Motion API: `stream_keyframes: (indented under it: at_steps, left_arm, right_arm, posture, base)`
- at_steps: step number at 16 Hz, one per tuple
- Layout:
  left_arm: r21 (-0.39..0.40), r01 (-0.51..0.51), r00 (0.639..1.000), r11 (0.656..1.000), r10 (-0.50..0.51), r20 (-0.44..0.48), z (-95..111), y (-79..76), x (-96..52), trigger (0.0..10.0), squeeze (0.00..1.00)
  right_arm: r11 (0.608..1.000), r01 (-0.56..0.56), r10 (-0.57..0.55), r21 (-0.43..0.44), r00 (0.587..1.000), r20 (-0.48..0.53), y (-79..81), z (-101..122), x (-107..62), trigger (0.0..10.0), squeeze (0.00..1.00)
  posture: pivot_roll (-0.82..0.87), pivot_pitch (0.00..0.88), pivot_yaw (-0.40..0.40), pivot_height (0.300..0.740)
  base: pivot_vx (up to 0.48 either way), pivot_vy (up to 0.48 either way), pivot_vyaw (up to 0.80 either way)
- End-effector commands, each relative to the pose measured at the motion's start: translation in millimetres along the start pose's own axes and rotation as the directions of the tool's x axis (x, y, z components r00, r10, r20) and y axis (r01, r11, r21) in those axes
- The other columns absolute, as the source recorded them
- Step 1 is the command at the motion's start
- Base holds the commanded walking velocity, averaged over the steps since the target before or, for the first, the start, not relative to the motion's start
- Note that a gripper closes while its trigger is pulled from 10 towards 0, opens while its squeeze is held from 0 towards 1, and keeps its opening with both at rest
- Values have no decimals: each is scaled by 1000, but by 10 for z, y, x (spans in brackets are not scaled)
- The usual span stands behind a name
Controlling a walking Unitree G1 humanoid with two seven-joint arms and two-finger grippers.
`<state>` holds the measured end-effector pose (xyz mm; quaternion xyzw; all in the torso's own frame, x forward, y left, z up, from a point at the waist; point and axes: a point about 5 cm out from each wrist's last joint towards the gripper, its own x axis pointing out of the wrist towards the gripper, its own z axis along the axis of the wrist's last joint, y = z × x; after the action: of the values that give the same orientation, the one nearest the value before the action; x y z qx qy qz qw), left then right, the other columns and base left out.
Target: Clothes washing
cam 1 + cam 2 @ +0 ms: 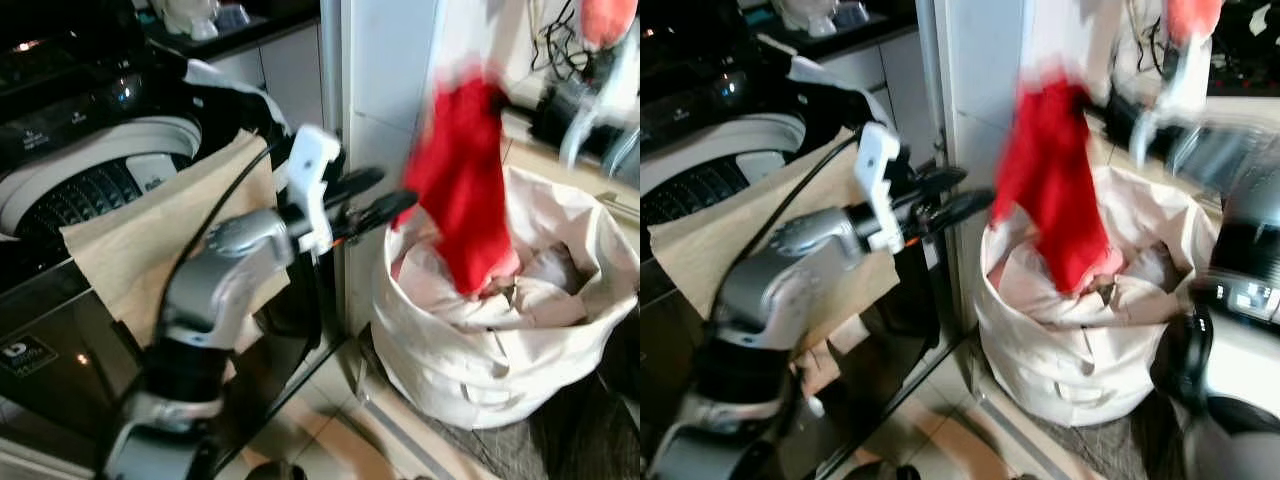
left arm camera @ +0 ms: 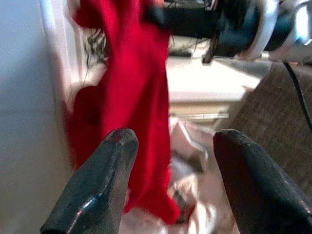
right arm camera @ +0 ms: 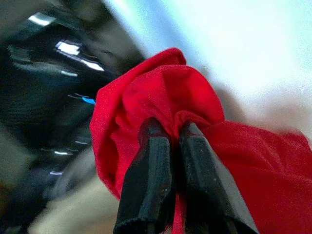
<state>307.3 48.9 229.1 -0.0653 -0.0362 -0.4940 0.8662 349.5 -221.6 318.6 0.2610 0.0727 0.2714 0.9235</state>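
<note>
A red garment hangs in the air above the white cloth laundry bag, its lower end still touching the clothes inside. My right gripper is shut on the garment's bunched top, and its arm is blurred at the upper right. My left gripper reaches out level from the washer side toward the garment. It is open, and its fingers stand a short way from the red cloth with nothing between them. The top-loading washing machine stands at the left with its drum open.
A beige cloth drapes over the washer's front corner, under my left arm. A white wall corner stands between the washer and the bag. Several pale clothes fill the bag. Cables and dark objects sit on the counter behind it.
</note>
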Motion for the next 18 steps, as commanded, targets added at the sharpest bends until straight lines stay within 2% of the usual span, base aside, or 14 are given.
stream_keyframes:
  at_steps: [1, 3, 5, 9, 10, 14, 15, 16, 17, 18]
  left_arm:
    - [51, -40, 998, 998, 38, 47, 112, 42, 12, 10000, 1000]
    - [54, -91, 986, 994, 82, 144, 234, 76, 59, 10000, 1000]
    - [57, -136, 972, 989, 122, 200, 321, 127, 47, 10000, 1000]
    - [132, -216, 965, 967, 191, 180, 288, 203, 21, 10000, 1000]
    - [181, -243, 962, 953, 214, 167, 255, 216, 37, 10000, 1000]
    - [222, -247, 965, 943, 219, 142, 196, 205, 88, 10000, 1000]
    - [199, -233, 968, 952, 208, 142, 184, 184, 121, 10000, 125]
    - [188, -228, 968, 955, 203, 146, 179, 176, 132, 10000, 125]
    - [160, -223, 968, 962, 199, 152, 176, 167, 144, 10000, 0]
    - [133, -216, 968, 967, 194, 157, 165, 159, 159, 10000, 0]
  right_arm:
    - [998, -69, 69, 12, 998, 6, 164, 38, 2, 0, 0]
    - [990, -139, 139, -4, 990, -29, 385, -54, 92, 0, 0]
    - [988, -155, 156, 15, 986, -57, 485, -174, 148, 0, 0]
    - [981, -192, 194, 43, 978, -73, 603, -243, 154, 0, 0]
    - [976, -214, 217, 49, 973, -76, 658, -260, 143, 0, 0]
    - [964, -260, 264, 62, 962, -67, 762, -250, 122, 0, 0]
    - [956, -287, 291, 68, 954, -70, 813, -263, 117, 0, 0]
    - [953, -295, 300, 71, 951, -73, 833, -272, 112, 0, 0]
    - [950, -303, 308, 73, 948, -77, 853, -287, 109, 0, 0]
    - [944, -318, 325, 82, 942, -88, 880, -320, 101, 0, 0]
  posture:
    - [-75, 0, 81, 740]
    - [-78, 0, 77, 740]
    - [-76, 0, 72, 740]
    - [-68, 0, 65, 740]
    - [-68, 0, 68, 740]
    - [-71, 0, 72, 740]
    - [-72, 0, 74, 740]
    - [-72, 0, 74, 740]
    - [-74, 0, 77, 740]
    - [-75, 0, 79, 740]
  base:
    - [0, 0, 0]
    - [0, 0, 0]
    - [0, 0, 0]
    - [0, 0, 0]
    - [0, 0, 0]
    - [0, 0, 0]
    - [0, 0, 0]
    - [0, 0, 0]
    - [0, 0, 0]
    - [0, 0, 0]
